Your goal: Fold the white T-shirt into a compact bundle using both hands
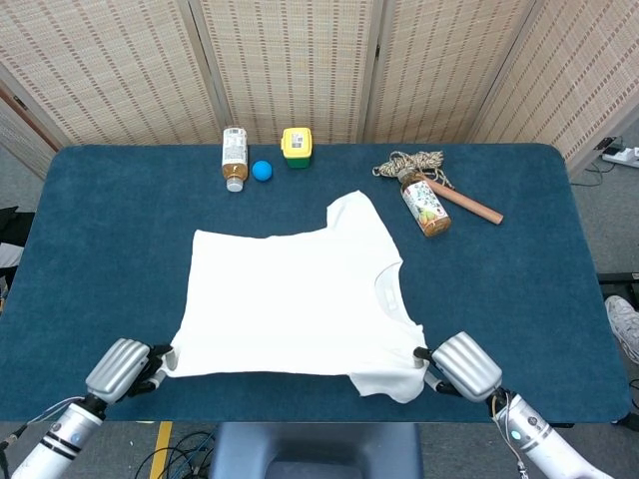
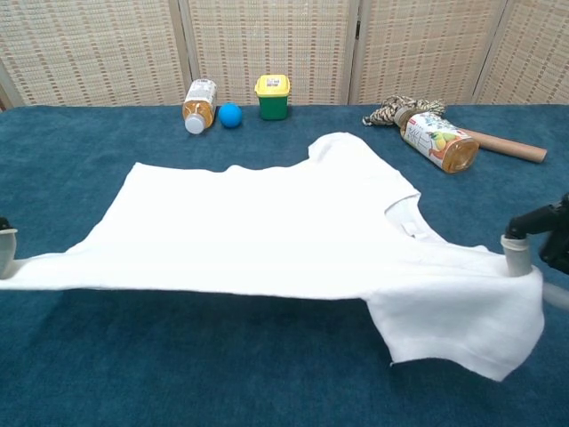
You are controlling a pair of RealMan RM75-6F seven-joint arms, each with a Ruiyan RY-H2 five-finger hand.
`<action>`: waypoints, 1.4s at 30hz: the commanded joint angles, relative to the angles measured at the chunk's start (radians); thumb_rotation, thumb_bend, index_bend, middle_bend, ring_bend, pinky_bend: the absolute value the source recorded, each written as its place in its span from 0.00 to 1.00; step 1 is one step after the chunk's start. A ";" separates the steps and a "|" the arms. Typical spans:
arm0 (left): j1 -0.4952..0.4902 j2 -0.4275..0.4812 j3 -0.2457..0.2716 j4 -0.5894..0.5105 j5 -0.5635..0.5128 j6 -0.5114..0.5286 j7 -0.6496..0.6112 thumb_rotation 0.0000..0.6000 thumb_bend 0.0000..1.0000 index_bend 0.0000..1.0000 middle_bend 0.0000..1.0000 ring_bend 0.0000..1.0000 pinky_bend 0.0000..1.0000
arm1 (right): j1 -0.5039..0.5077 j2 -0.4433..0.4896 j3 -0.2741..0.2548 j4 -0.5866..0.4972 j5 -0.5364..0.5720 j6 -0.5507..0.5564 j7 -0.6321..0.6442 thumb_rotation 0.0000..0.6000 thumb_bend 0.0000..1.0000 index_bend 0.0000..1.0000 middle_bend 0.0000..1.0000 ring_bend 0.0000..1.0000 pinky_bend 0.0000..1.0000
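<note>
Closest to the robot, both hands sit at the near edge of the blue worktop [image 1: 90, 249] and each one has a bit of the white T-shirt [image 1: 290, 299] pinched. The left robot hand [image 1: 120, 366] is clamped on the near hem corner, the right robot hand [image 1: 462, 365] on the cloth just by the near sleeve [image 1: 394, 379]. In the chest view you only get a fingertip of each at the frame edges, with the shirt's near edge held up off the worktop between them — there's a dark shadow under it, and the near sleeve hangs down loose below the right one.

The rest of the shirt lies spread flat across the middle of the worktop, collar [image 1: 385, 289] toward the right, far sleeve [image 1: 351, 212] pointing at the back.

Further back, well apart from the shirt: a plastic bottle [image 1: 234, 157] lying down with amber drink in it, a small blue ball [image 1: 262, 171] just beside it, then a green tub with a yellow lid [image 1: 296, 145]. Off to the back right there's a bundle of rope [image 1: 411, 163], a labelled bottle of amber drink on its side touching it, and a wooden stick [image 1: 469, 204] poking out behind that. Woven screens [image 1: 300, 60] stand behind the worktop.
</note>
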 commanded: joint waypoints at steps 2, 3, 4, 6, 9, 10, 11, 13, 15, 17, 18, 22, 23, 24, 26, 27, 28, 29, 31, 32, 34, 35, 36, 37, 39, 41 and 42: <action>0.037 0.035 0.035 -0.039 0.028 0.033 -0.004 1.00 0.58 0.66 0.98 0.88 0.98 | -0.037 0.047 -0.030 -0.040 -0.031 0.042 0.008 1.00 0.55 0.74 0.94 0.99 1.00; 0.044 0.042 0.041 -0.046 0.033 0.040 -0.001 1.00 0.58 0.66 0.98 0.88 0.98 | -0.043 0.056 -0.035 -0.047 -0.038 0.050 0.012 1.00 0.55 0.74 0.94 0.99 1.00; 0.052 0.048 0.048 -0.054 0.039 0.046 0.003 1.00 0.58 0.66 0.98 0.88 0.98 | -0.049 0.065 -0.041 -0.052 -0.045 0.057 0.016 1.00 0.55 0.74 0.94 0.99 1.00; 0.068 0.064 0.063 -0.073 0.053 0.061 0.011 1.00 0.58 0.66 0.98 0.88 0.98 | -0.063 0.083 -0.050 -0.061 -0.059 0.073 0.021 1.00 0.55 0.75 0.94 0.99 1.00; 0.092 0.087 0.084 -0.097 0.073 0.082 0.017 1.00 0.58 0.66 0.98 0.88 0.98 | -0.084 0.105 -0.066 -0.072 -0.076 0.093 0.029 1.00 0.55 0.75 0.95 0.99 1.00; 0.101 0.096 0.092 -0.104 0.081 0.089 0.020 1.00 0.58 0.66 0.98 0.88 0.98 | -0.093 0.113 -0.072 -0.075 -0.083 0.101 0.036 1.00 0.55 0.75 0.95 0.99 1.00; 0.108 0.102 0.098 -0.109 0.086 0.094 0.022 1.00 0.58 0.66 0.98 0.88 0.98 | -0.099 0.119 -0.078 -0.076 -0.089 0.106 0.042 1.00 0.55 0.76 0.95 0.99 1.00; 0.123 0.114 0.112 -0.120 0.096 0.102 0.025 1.00 0.58 0.66 0.98 0.88 0.98 | -0.111 0.138 -0.095 -0.083 -0.105 0.113 0.059 1.00 0.55 0.76 0.95 0.99 1.00; 0.134 0.123 0.124 -0.128 0.107 0.107 0.026 1.00 0.58 0.66 0.98 0.88 0.98 | -0.120 0.156 -0.111 -0.090 -0.120 0.119 0.074 1.00 0.55 0.77 0.95 0.99 1.00; 0.147 0.132 0.137 -0.133 0.120 0.113 0.031 1.00 0.58 0.66 0.98 0.88 0.98 | -0.131 0.174 -0.124 -0.095 -0.138 0.128 0.084 1.00 0.55 0.77 0.95 0.99 1.00; 0.153 0.135 0.142 -0.135 0.126 0.116 0.032 1.00 0.58 0.66 0.98 0.88 0.98 | -0.136 0.181 -0.129 -0.095 -0.144 0.132 0.086 1.00 0.55 0.78 0.96 1.00 1.00; 0.178 0.151 0.162 -0.142 0.150 0.133 0.034 1.00 0.58 0.66 0.98 0.88 0.98 | -0.157 0.206 -0.150 -0.090 -0.174 0.148 0.103 1.00 0.56 0.79 0.96 1.00 1.00; 0.183 0.155 0.166 -0.144 0.155 0.137 0.034 1.00 0.58 0.66 0.98 0.88 0.98 | -0.161 0.211 -0.154 -0.087 -0.180 0.151 0.106 1.00 0.56 0.79 0.96 1.00 1.00; 0.189 0.159 0.170 -0.146 0.160 0.141 0.035 1.00 0.58 0.66 0.98 0.88 0.98 | -0.166 0.214 -0.158 -0.085 -0.187 0.154 0.109 1.00 0.56 0.80 0.96 1.00 1.00; 0.200 0.170 0.182 -0.151 0.169 0.146 0.036 1.00 0.58 0.66 0.98 0.88 0.98 | -0.175 0.224 -0.168 -0.083 -0.203 0.162 0.124 1.00 0.57 0.80 0.97 1.00 1.00; 0.205 0.174 0.187 -0.153 0.172 0.148 0.037 1.00 0.58 0.66 0.98 0.88 0.98 | -0.178 0.227 -0.172 -0.081 -0.210 0.167 0.132 1.00 0.57 0.81 0.97 1.00 1.00; 0.211 0.179 0.191 -0.156 0.175 0.149 0.036 1.00 0.58 0.66 0.98 0.88 0.98 | -0.184 0.231 -0.176 -0.078 -0.219 0.176 0.141 1.00 0.57 0.81 0.97 1.00 1.00; 0.215 0.182 0.195 -0.158 0.177 0.150 0.035 1.00 0.58 0.66 0.98 0.88 0.98 | -0.189 0.234 -0.179 -0.076 -0.224 0.181 0.146 1.00 0.57 0.82 0.97 1.00 1.00; 0.223 0.184 0.200 -0.160 0.183 0.149 0.032 1.00 0.58 0.66 0.98 0.88 0.98 | -0.200 0.238 -0.183 -0.072 -0.233 0.189 0.148 1.00 0.58 0.82 0.98 1.00 1.00; 0.225 0.183 0.202 -0.160 0.185 0.146 0.031 1.00 0.58 0.66 0.98 0.88 0.98 | -0.204 0.239 -0.184 -0.071 -0.235 0.190 0.148 1.00 0.58 0.82 0.98 1.00 1.00; 0.224 0.179 0.202 -0.159 0.188 0.132 0.032 1.00 0.58 0.66 0.98 0.88 0.98 | -0.212 0.236 -0.182 -0.068 -0.234 0.188 0.147 1.00 0.58 0.82 0.98 1.00 1.00; 0.222 0.176 0.200 -0.158 0.187 0.125 0.032 1.00 0.58 0.66 0.98 0.88 0.98 | -0.214 0.234 -0.180 -0.067 -0.231 0.183 0.144 1.00 0.58 0.82 0.98 1.00 1.00; 0.219 0.173 0.197 -0.156 0.184 0.116 0.032 1.00 0.58 0.66 0.98 0.88 0.98 | -0.216 0.232 -0.178 -0.065 -0.228 0.178 0.140 1.00 0.58 0.82 0.98 1.00 1.00; 0.216 0.170 0.193 -0.155 0.181 0.108 0.033 1.00 0.58 0.65 0.98 0.88 0.98 | -0.218 0.229 -0.175 -0.063 -0.224 0.172 0.135 1.00 0.58 0.82 0.98 1.00 1.00; 0.207 0.164 0.179 -0.152 0.171 0.090 0.034 1.00 0.58 0.65 0.98 0.88 0.98 | -0.221 0.221 -0.166 -0.064 -0.215 0.160 0.125 1.00 0.58 0.82 0.98 1.00 1.00; 0.193 0.158 0.160 -0.149 0.159 0.071 0.044 1.00 0.58 0.65 0.98 0.88 0.98 | -0.225 0.209 -0.153 -0.065 -0.205 0.154 0.117 1.00 0.58 0.82 0.98 1.00 1.00; 0.185 0.155 0.149 -0.147 0.154 0.063 0.052 1.00 0.58 0.65 0.98 0.88 0.98 | -0.226 0.203 -0.146 -0.065 -0.200 0.152 0.112 1.00 0.58 0.82 0.98 1.00 1.00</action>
